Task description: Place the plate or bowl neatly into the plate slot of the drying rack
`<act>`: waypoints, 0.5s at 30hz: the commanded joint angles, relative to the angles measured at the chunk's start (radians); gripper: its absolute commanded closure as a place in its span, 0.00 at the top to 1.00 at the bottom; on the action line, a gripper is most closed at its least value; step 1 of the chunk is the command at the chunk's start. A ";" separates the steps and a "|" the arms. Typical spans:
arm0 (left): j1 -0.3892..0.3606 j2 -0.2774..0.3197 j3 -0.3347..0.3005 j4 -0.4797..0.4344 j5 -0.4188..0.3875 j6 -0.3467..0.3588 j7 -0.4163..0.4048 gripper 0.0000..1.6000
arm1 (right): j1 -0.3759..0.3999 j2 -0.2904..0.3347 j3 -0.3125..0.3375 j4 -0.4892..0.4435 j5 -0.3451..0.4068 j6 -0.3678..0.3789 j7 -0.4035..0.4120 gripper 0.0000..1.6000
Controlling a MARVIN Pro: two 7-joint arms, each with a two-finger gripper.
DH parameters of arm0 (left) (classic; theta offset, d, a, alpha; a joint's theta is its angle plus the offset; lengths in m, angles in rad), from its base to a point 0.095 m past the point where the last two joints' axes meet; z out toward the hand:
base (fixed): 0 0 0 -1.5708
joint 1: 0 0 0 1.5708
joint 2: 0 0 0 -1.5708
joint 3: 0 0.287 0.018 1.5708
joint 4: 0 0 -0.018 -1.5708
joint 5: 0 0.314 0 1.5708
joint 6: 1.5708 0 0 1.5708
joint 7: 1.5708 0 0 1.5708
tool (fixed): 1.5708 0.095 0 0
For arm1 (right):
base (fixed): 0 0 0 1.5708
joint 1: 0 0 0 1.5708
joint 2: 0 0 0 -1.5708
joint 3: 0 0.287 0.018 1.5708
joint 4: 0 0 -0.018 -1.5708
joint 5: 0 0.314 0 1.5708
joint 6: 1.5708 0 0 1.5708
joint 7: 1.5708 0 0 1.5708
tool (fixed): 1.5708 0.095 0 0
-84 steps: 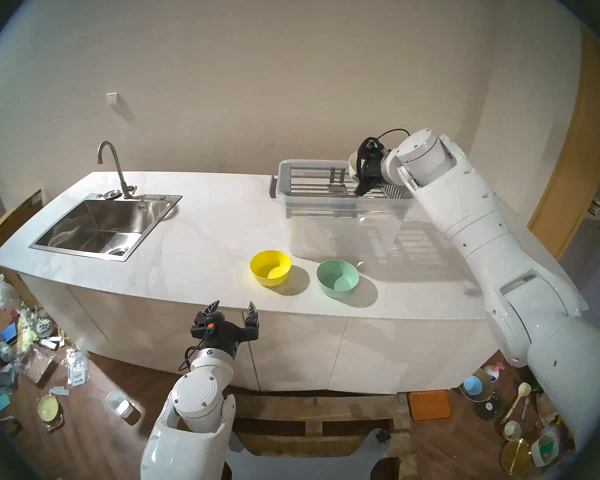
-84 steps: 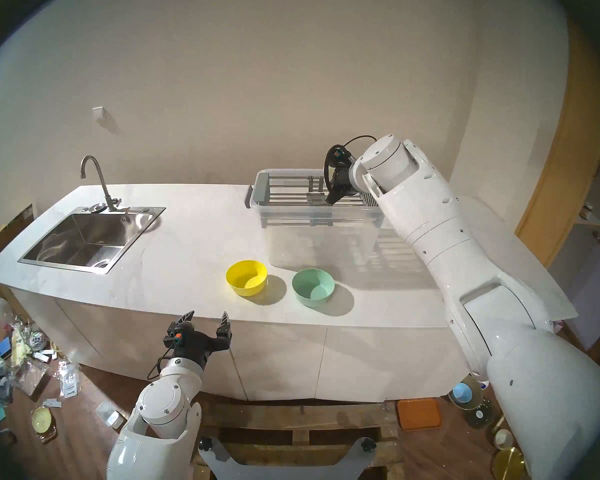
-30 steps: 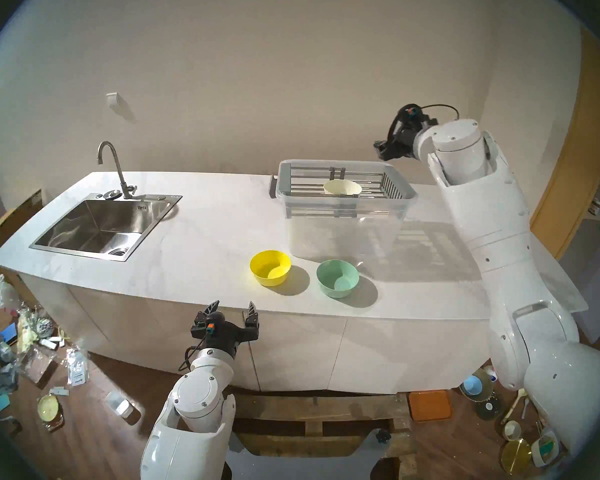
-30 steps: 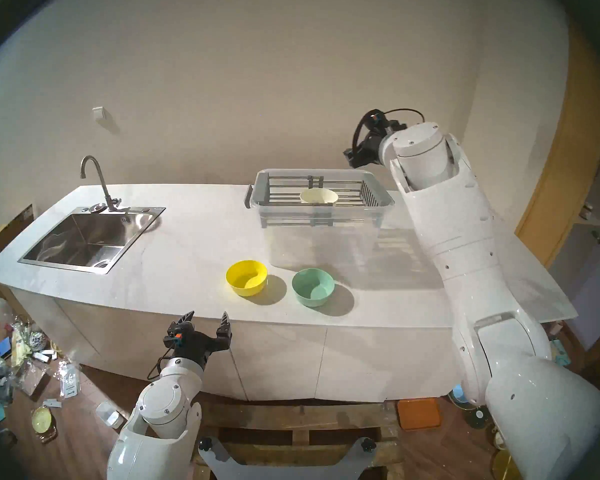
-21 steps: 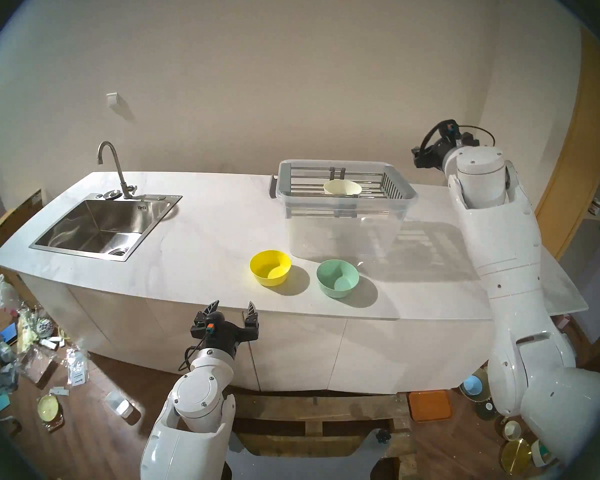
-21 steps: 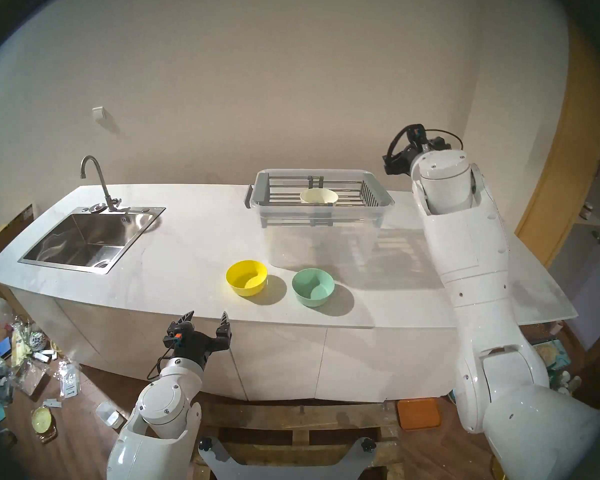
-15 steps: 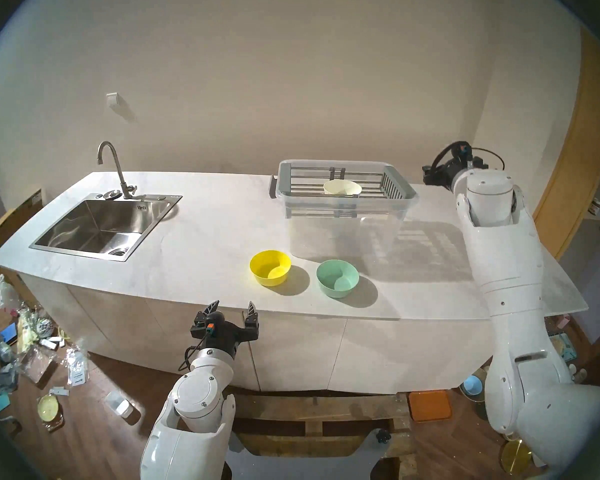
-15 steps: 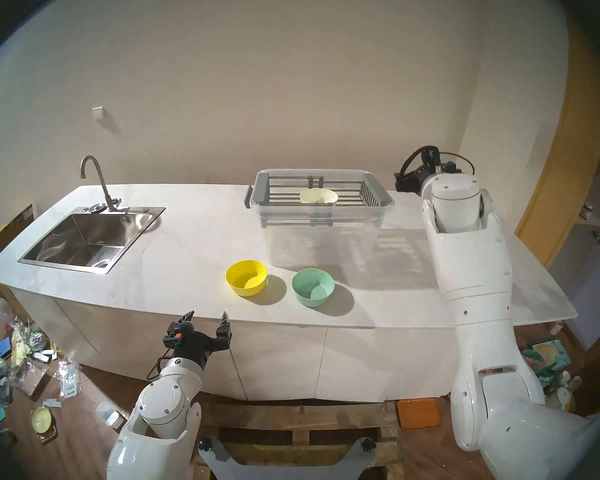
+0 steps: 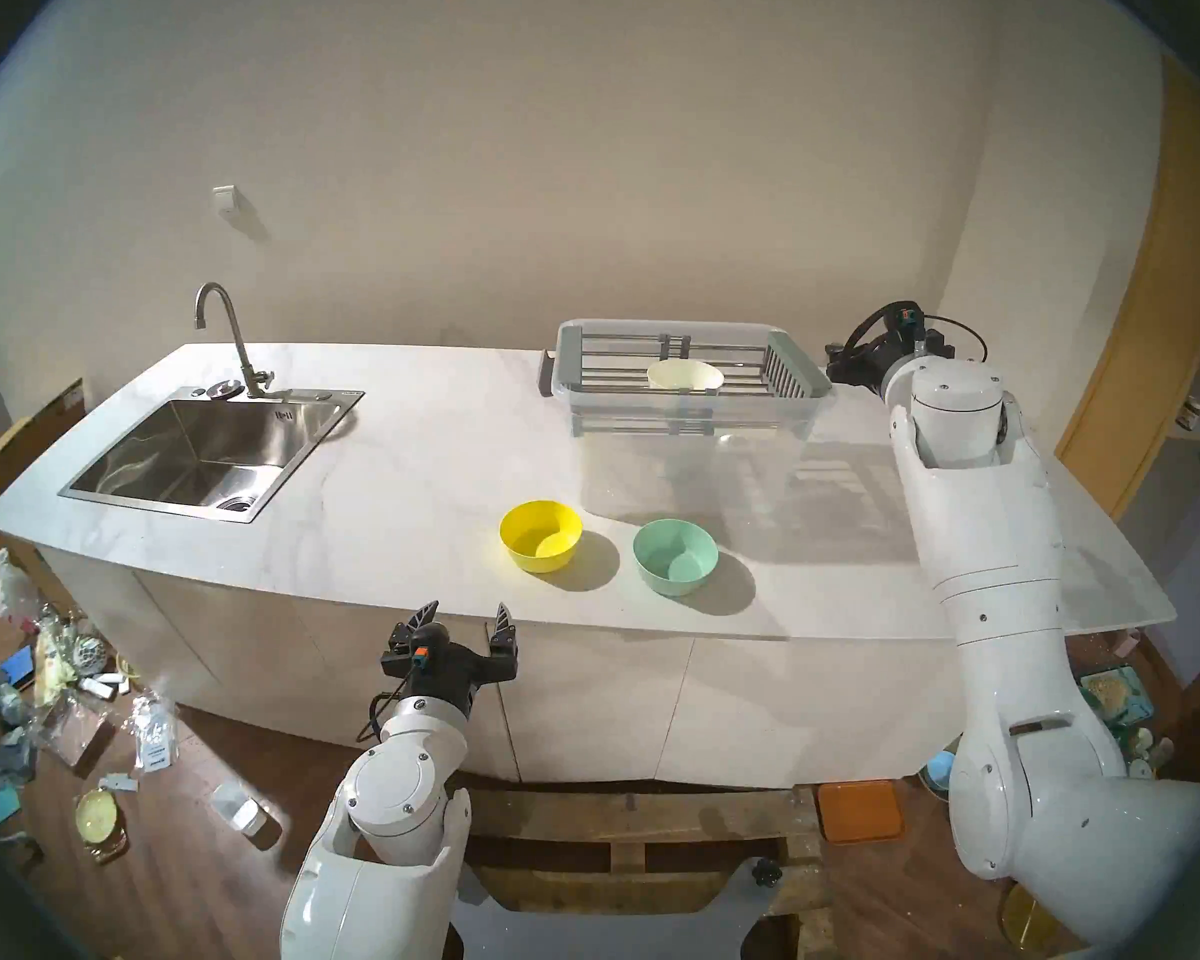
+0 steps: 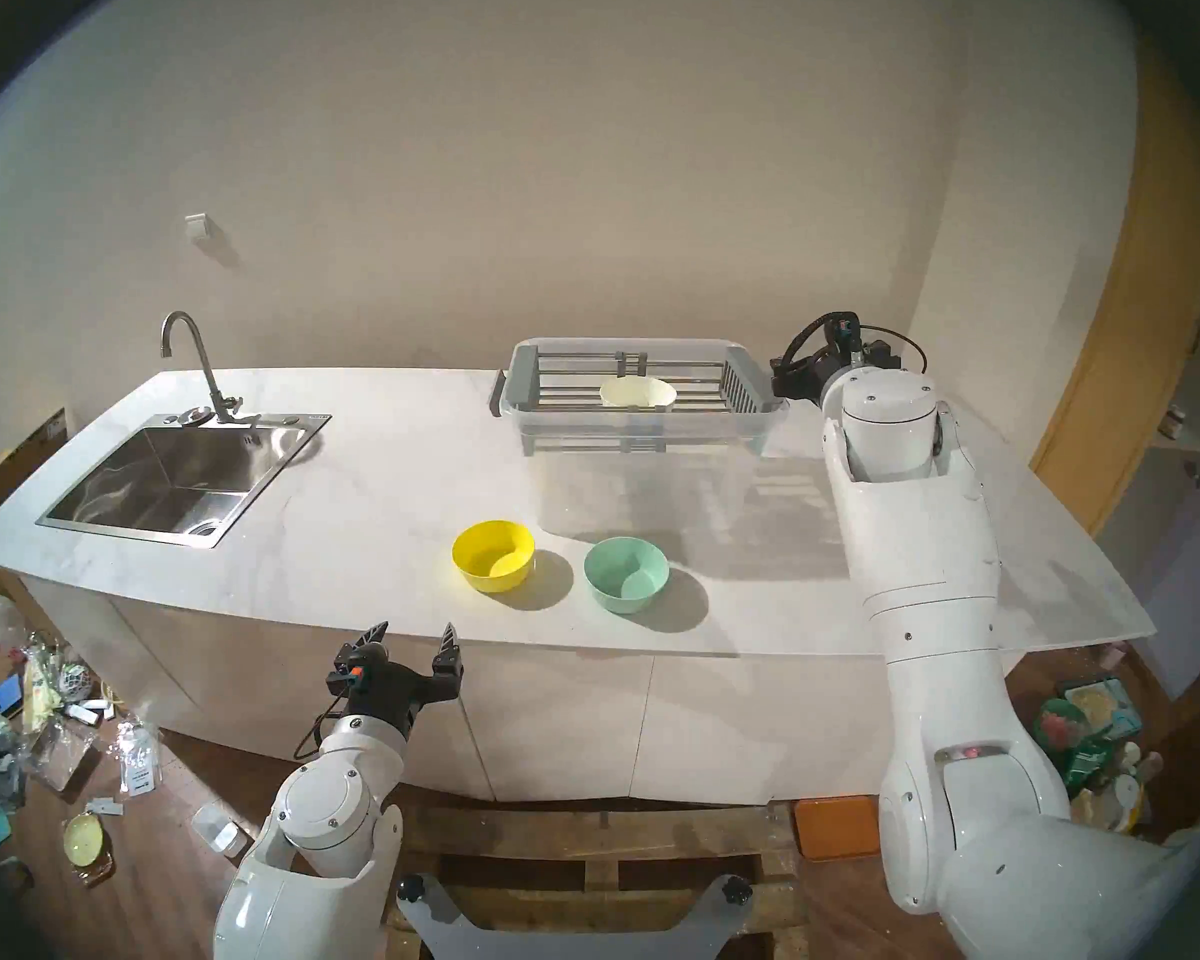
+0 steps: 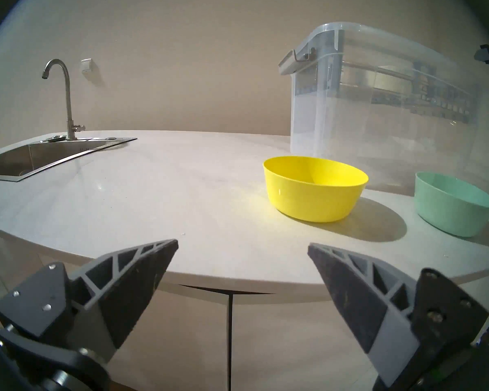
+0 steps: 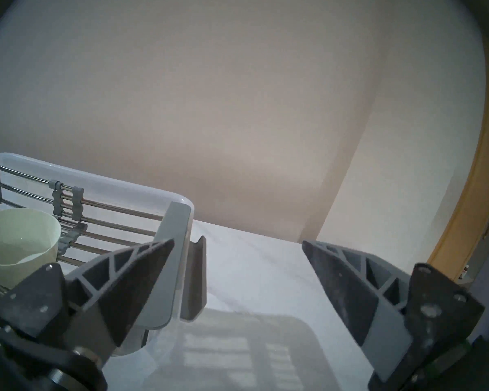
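A cream bowl sits upright on the steel rods of the plate slot, inside the grey drying rack that rests on a clear tub. The right wrist view shows the same bowl at far left. My right gripper is open and empty, just off the rack's right end above the counter. A yellow bowl and a green bowl stand on the counter in front of the tub. My left gripper hangs open and empty at the counter's front edge, left of the yellow bowl.
A steel sink with a faucet takes up the counter's left part. The rack's slatted end basket lies nearest my right gripper. Clutter covers the floor on both sides. A wall stands right behind the counter.
My right gripper let go of the cream bowl on the rods, rose, swung right and came down beside the rack's right end. My left arm stayed still.
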 commanded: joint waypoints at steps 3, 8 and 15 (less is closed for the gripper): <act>-0.005 0.000 0.003 -0.028 -0.003 -0.006 -0.005 1.00 | 0.014 0.031 0.019 0.013 -0.012 -0.059 -0.015 1.00; -0.004 0.000 0.003 -0.028 -0.003 -0.006 -0.005 1.00 | 0.008 0.033 0.040 0.029 -0.004 -0.067 -0.021 1.00; -0.004 0.000 0.003 -0.028 -0.003 -0.006 -0.005 1.00 | -0.005 0.028 0.055 0.038 0.005 -0.076 -0.019 1.00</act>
